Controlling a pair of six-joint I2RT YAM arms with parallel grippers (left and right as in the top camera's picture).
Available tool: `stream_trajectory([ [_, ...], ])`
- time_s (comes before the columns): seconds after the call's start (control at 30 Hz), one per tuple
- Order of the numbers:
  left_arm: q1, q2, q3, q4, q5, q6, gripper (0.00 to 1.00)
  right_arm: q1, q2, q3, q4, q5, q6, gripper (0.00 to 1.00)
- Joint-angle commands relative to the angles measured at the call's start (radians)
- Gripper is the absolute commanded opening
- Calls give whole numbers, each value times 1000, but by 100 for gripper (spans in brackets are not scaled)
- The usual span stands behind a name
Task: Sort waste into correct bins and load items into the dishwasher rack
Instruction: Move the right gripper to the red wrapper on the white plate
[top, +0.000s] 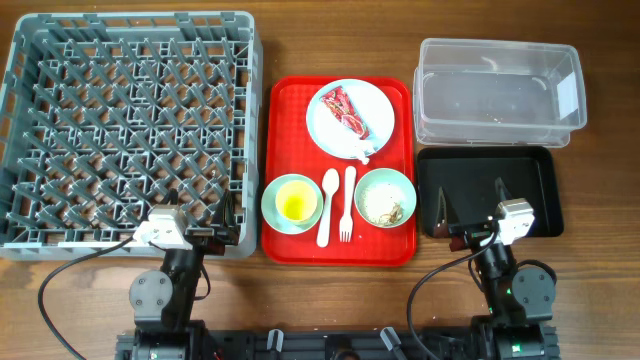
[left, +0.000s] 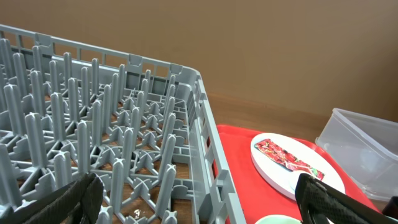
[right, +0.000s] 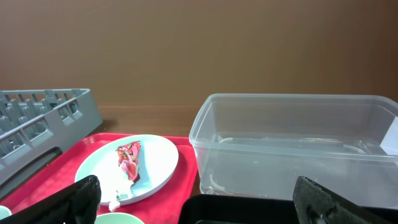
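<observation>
A red tray (top: 290, 120) holds a pale plate (top: 351, 118) with a red wrapper (top: 345, 110), a bowl of yellow liquid (top: 293, 203), a bowl with food scraps (top: 385, 198), a white spoon (top: 328, 205) and a white fork (top: 348, 205). The grey dishwasher rack (top: 130, 130) is at the left. A clear bin (top: 498, 90) and a black bin (top: 490, 190) are at the right. My left gripper (left: 199, 202) is open and empty over the rack's near right corner. My right gripper (right: 196, 199) is open and empty over the black bin's near edge.
The plate with the wrapper also shows in the left wrist view (left: 292, 165) and in the right wrist view (right: 127, 165). The clear bin (right: 298, 146) stands behind the black bin (right: 249, 208). Both arm bases sit at the table's front edge.
</observation>
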Motion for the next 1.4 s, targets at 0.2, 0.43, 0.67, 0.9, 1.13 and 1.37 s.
stream_trajectory([
  [0.2, -5, -7, -5, -2, 8, 12, 100, -3, 2, -1, 5, -16, 8, 100],
  [0.43, -5, -7, -5, -2, 8, 12, 100, -3, 2, -1, 5, -16, 8, 100],
  [0.67, -5, -7, -5, -2, 9, 11, 100, -3, 2, -1, 5, -13, 3, 100],
  [0.9, -5, -7, -2, -2, 8, -49, 100, -3, 2, 9, -7, -27, 92, 100],
  [1.13, -5, 68, 236, -354, -19, -48, 100, -3, 218, 307, -256, -21, 2, 100],
  [1.37, -5, 682, 785, -798, -37, -48, 100, -3, 975, 1062, -832, -79, -156, 100],
])
